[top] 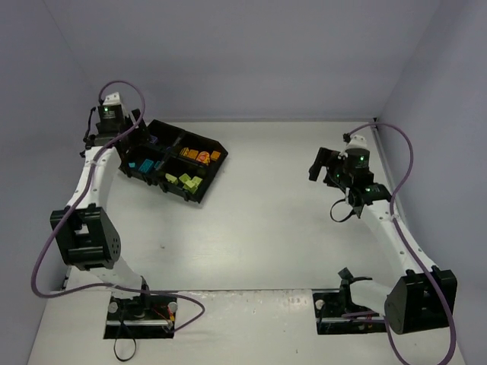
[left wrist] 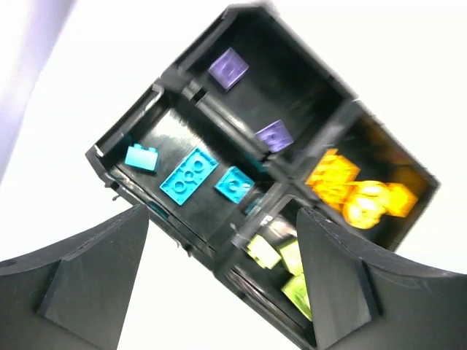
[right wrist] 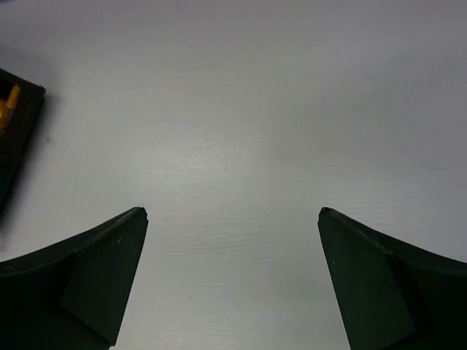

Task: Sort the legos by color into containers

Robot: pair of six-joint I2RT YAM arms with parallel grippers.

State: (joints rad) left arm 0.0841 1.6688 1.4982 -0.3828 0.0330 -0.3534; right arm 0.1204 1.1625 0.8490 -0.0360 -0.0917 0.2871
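Observation:
The black tray lies at the back left of the table, and all the legos in view lie in its four compartments. Orange bricks fill one, yellow-green bricks another, teal bricks a third and purple bricks the fourth. The left wrist view shows them closer: purple, teal, orange, yellow-green. My left gripper hangs open and empty above the tray's edge. My right gripper is open and empty over bare table, far right of the tray.
Purple-grey walls close the table at the back and on both sides. A corner of the tray shows at the left edge of the right wrist view. Purple cables loop from both arms.

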